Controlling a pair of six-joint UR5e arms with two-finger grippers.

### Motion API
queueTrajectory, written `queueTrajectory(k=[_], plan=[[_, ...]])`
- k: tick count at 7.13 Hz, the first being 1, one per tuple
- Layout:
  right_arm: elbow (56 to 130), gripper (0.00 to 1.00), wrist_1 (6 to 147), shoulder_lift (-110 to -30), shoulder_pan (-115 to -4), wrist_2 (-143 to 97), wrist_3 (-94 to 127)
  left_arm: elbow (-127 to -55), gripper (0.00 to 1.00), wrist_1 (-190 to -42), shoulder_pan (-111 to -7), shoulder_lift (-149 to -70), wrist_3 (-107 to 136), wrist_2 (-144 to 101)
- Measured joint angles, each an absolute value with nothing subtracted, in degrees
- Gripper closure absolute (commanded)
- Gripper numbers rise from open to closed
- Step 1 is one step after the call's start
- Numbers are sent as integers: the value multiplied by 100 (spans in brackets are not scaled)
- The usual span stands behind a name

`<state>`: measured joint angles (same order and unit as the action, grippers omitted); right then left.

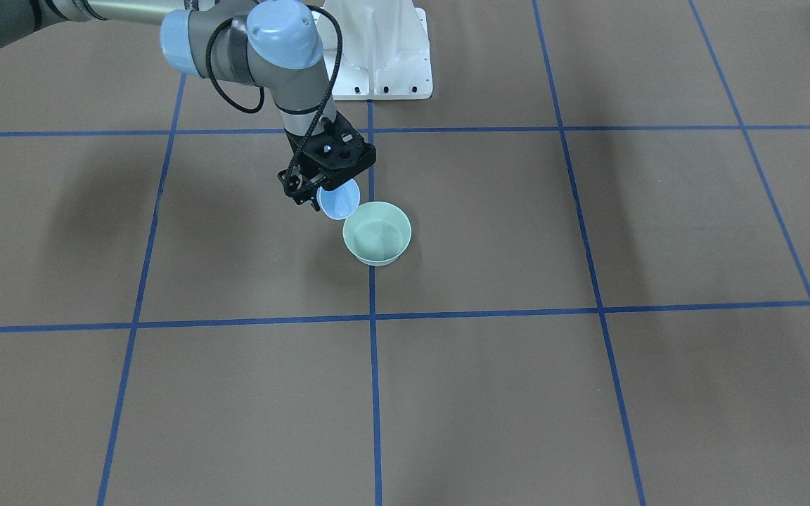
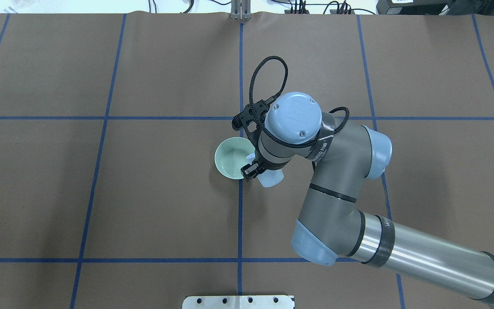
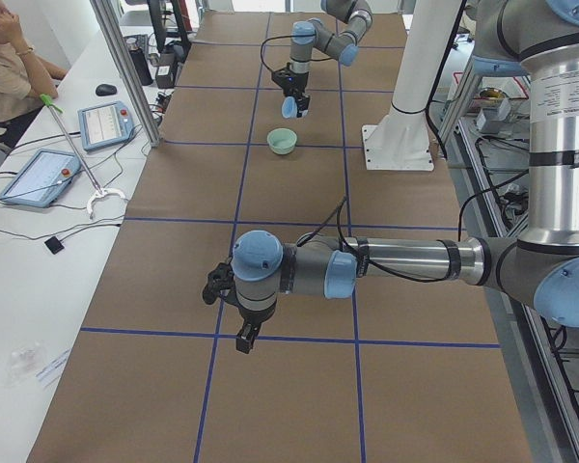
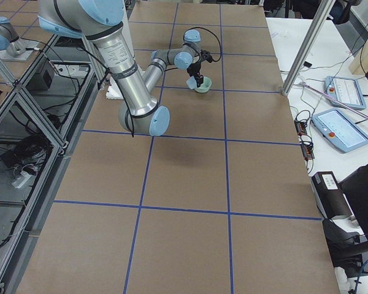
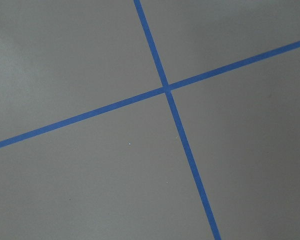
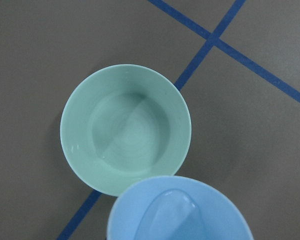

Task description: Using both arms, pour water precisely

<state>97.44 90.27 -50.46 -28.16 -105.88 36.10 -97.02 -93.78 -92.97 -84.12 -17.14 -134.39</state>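
My right gripper (image 1: 315,188) is shut on a light blue cup (image 1: 339,199) and holds it tilted, its mouth toward a pale green bowl (image 1: 377,232) that stands on the brown table. In the overhead view the cup (image 2: 271,179) sits just right of the bowl (image 2: 230,156). The right wrist view shows the bowl (image 6: 125,127) from above with a faint sheen inside, and the cup's rim (image 6: 180,210) below it. No water stream shows. My left gripper (image 3: 242,333) hangs high over bare table far from the bowl. I cannot tell whether it is open or shut.
The white pedestal (image 1: 377,56) stands behind the bowl. Blue tape lines (image 5: 165,90) cross the table. A side bench with tablets (image 3: 39,174), a metal post (image 3: 125,68) and a seated person (image 3: 5,68) lie beyond the table's far edge.
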Motion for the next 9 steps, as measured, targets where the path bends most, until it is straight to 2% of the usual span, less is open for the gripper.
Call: queueTrajectory(k=[9], plan=[[8936, 100, 10553, -3984, -2734, -10798, 3928, -9694, 0, -9378, -9290, -8420, -1714, -13431]])
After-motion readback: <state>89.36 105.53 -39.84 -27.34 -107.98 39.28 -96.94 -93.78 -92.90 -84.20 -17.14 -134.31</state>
